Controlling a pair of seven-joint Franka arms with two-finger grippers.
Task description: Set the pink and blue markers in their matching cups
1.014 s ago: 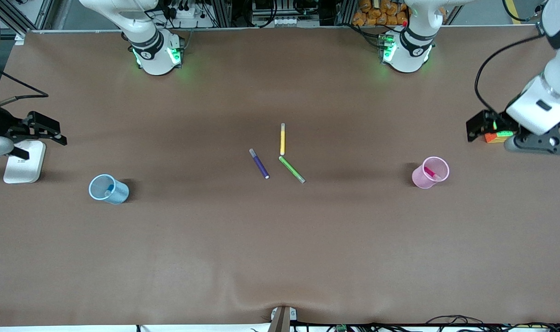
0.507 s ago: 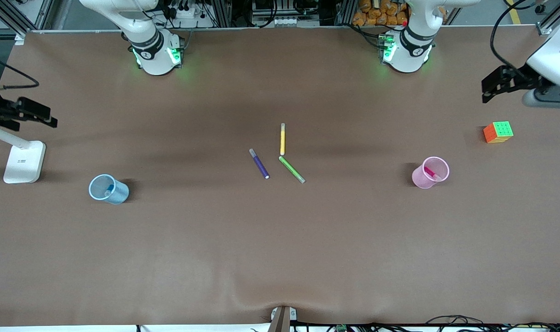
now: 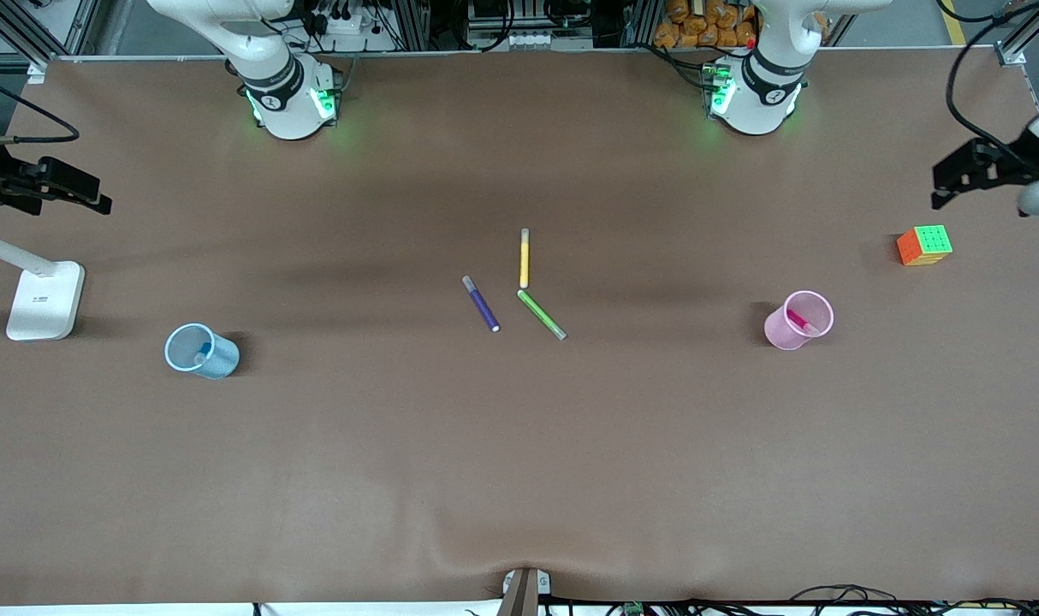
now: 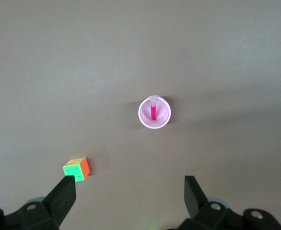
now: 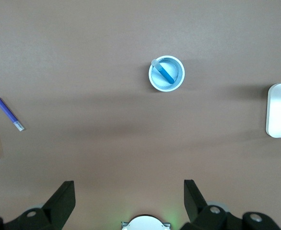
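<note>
The blue marker leans in the blue cup, the pink marker in the pink cup. Both arms have risen outward since earlier, uncovering the puzzle cube. Wrist views show the left gripper and right gripper spread wide, empty.

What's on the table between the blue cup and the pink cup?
Three markers lie between the blue cup and the pink cup: purple marker, yellow marker, green marker. The front view shows it.
</note>
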